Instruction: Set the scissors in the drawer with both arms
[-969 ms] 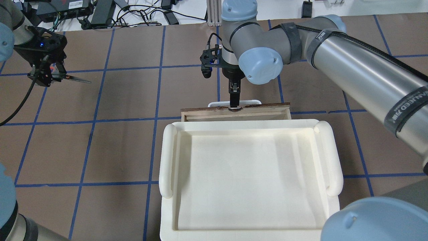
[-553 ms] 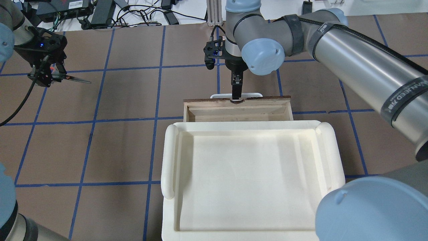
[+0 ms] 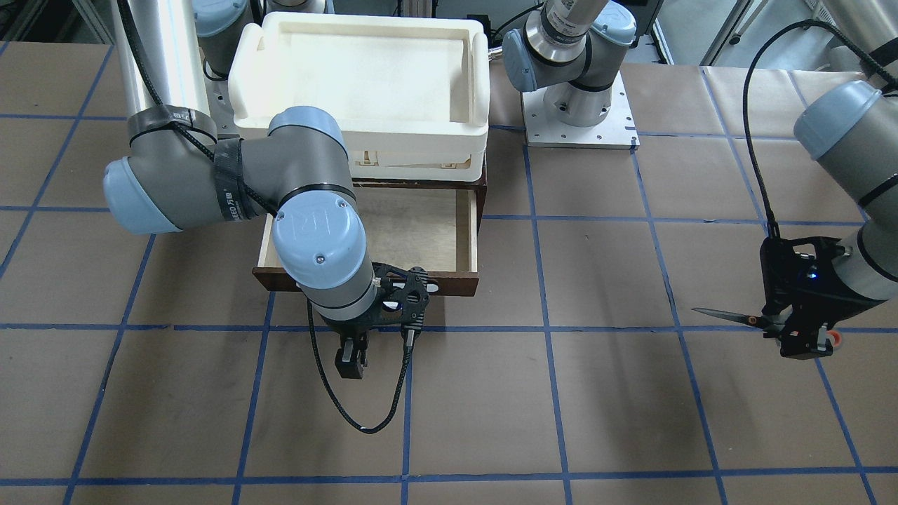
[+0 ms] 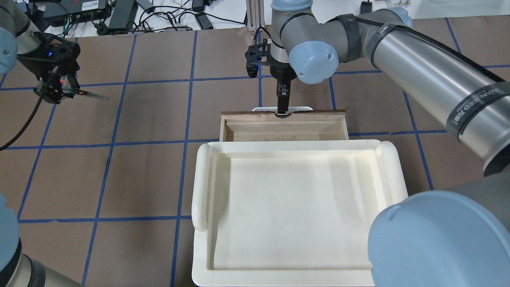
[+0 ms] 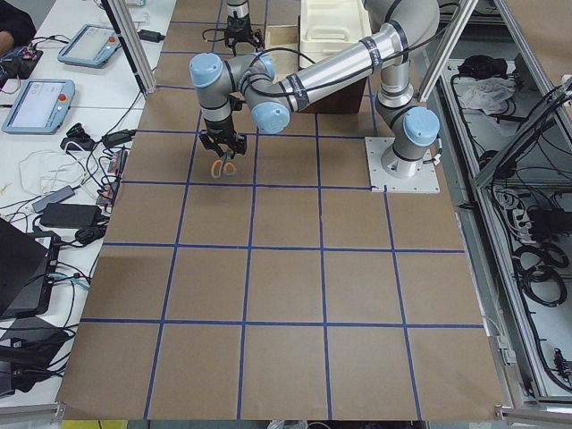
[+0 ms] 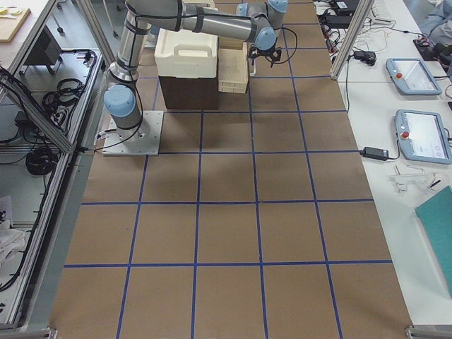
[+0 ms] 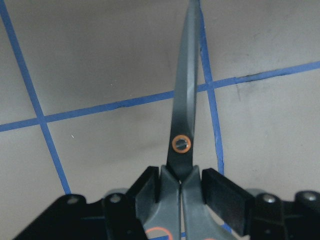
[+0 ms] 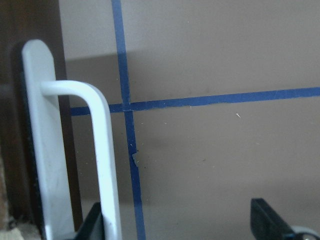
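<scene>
The scissors point(image 4: 92, 95) are held at their grey handles in my left gripper point(image 4: 55, 89), far left above the table, closed blades level and pointing toward the middle. The left wrist view shows the scissors point(image 7: 182, 125) clamped between the fingers point(image 7: 220, 192). The drawer point(image 4: 283, 116) is partly pulled out from under the tray, its pale wood inside showing. In the front view the drawer point(image 3: 449, 284) is empty. My right gripper point(image 4: 283, 105) is at the white bar handle point(image 4: 303, 108). In the right wrist view its jaws stand wide apart, the handle point(image 8: 105, 150) just by the left finger point(image 8: 92, 222).
A cream-white plastic tray point(image 4: 199, 187) sits on top of the dark cabinet point(image 6: 187, 92) above the drawer. Cables and power bricks point(image 4: 119, 16) lie along the far table edge. My right arm's wrist point(image 3: 316, 238) hangs over the drawer's left part in the front view.
The drawer has slid farther out from under the tray, away from the robot, and my right gripper moved with its handle. My left gripper and the scissors have stayed still.
</scene>
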